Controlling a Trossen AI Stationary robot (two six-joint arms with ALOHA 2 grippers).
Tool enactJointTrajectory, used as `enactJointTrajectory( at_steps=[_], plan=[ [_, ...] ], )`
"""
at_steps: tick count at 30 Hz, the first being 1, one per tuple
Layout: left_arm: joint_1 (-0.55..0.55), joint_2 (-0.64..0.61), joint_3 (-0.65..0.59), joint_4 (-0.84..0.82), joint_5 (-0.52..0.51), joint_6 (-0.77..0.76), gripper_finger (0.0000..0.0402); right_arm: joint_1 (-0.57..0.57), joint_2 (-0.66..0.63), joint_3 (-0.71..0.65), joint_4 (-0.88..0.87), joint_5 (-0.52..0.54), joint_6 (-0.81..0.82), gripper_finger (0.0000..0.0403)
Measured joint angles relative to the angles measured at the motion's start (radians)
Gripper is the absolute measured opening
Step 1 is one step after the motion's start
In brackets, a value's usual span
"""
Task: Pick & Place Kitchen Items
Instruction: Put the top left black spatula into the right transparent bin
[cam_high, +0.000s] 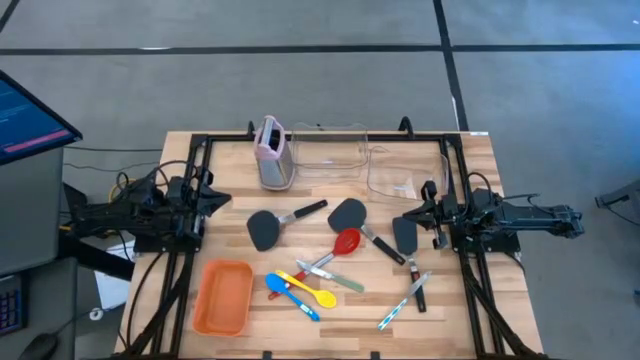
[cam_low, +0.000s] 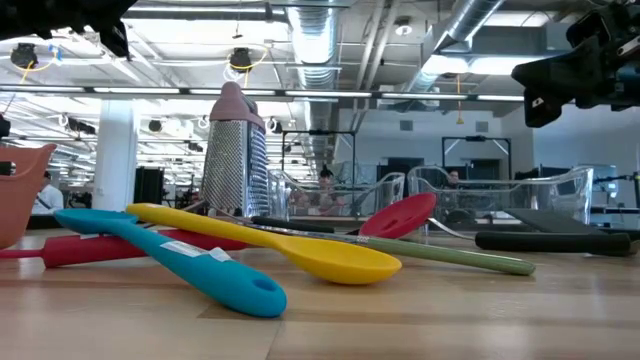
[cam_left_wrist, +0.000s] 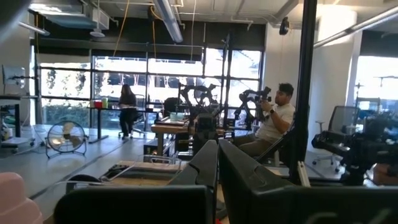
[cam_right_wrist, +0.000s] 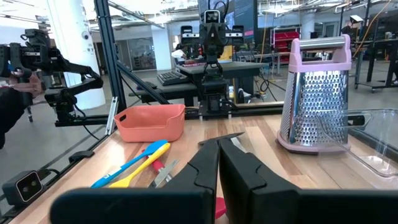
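My low view shows the yellow spoon (cam_low: 300, 250) beside the blue spoon (cam_low: 190, 262); left gripper (cam_high: 222, 200) and right gripper (cam_high: 400, 222) hover closed, empty.

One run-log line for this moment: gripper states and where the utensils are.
left gripper: shut, parked left | right gripper: shut, parked right | utensils: loose on table, none held | tray: empty

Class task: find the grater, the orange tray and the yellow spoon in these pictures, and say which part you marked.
grater (cam_right_wrist: 317, 99): right wrist view, on its perforated metal face.
orange tray (cam_high: 224, 296): high view, on its flat floor.
yellow spoon (cam_low: 345, 262): low view, on its bowl.
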Motion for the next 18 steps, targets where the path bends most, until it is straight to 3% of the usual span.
enactJointTrajectory(
  at_steps=[6,11,18],
  plan=[
    [0.000,0.088,0.000,0.098,0.000,-0.069,0.0003,-0.002,0.000,0.000,-0.001,0.000,0.000,0.0010],
    [0.000,0.279,0.005,0.239,0.000,-0.069,0.0003,-0.002,0.000,0.000,-0.002,0.000,0.003,0.0010],
    [0.000,0.572,0.139,0.259,0.000,-0.046,0.0003,-0.001,0.000,0.000,-0.002,0.000,0.003,0.0010]
  ],
)
